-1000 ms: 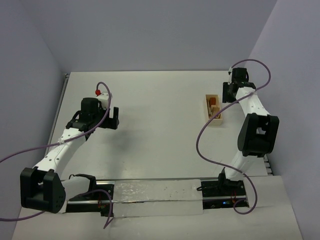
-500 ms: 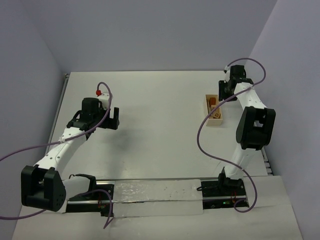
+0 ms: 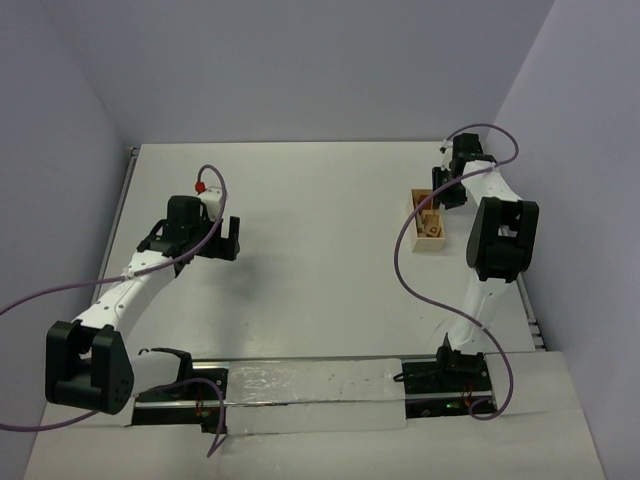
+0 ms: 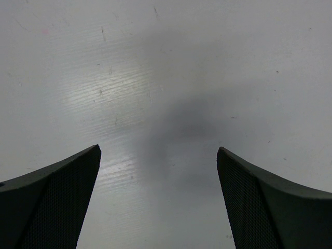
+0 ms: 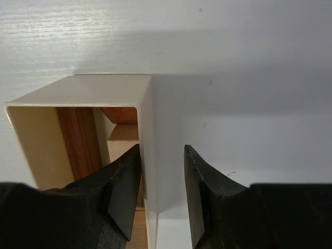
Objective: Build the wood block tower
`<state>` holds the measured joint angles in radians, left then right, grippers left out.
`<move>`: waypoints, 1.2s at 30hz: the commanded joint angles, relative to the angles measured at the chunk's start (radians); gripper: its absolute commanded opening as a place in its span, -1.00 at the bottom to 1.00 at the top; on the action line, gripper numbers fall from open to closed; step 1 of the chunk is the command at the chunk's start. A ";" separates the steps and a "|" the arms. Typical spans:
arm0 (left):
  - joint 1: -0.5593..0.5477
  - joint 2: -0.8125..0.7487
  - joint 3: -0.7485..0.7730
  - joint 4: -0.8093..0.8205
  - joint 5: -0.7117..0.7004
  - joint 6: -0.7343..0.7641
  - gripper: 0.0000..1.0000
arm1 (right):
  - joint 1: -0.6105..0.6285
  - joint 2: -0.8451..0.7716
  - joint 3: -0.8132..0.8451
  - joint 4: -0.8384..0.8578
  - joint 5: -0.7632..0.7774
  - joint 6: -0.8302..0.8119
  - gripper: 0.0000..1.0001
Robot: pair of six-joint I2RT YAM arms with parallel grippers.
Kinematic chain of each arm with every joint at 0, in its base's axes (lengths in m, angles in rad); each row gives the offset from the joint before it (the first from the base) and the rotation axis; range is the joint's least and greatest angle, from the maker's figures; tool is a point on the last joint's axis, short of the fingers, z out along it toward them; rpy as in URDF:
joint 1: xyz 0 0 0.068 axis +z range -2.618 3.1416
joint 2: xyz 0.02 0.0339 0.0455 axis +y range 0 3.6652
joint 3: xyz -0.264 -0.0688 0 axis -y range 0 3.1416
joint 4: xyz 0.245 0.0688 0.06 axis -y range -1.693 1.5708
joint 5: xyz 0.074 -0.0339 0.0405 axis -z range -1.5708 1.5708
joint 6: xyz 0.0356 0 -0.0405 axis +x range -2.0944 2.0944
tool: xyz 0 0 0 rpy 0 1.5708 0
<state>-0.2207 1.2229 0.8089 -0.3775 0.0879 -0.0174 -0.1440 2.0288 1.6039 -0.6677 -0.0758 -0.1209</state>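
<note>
Over the last second my right arm has swung in from beside the tray. My right hand [image 5: 161,151] now straddles one long wall of the tray [image 5: 78,83], one finger inside and one outside. The jaws are part-open and narrowing, not yet clamped on it. I judge I'm taking the tray rather than a block, so no tower is begun. The blocks [image 3: 430,222] lie in the tray at the surface's far right. The reddish bar [image 5: 78,137] lies flat, its long axis along the tray's length, running far to near. My left hand [image 4: 158,153] hangs wide open, empty.
</note>
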 commanded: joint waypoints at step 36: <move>0.190 -0.049 0.096 -0.122 0.236 -0.012 0.99 | 0.777 -0.310 -0.193 0.535 0.778 -0.240 -1.00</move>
<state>-0.0503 1.2292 0.8504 -0.4677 0.2650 -0.0215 0.5545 1.7325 1.4715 -0.3516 0.4658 -0.2750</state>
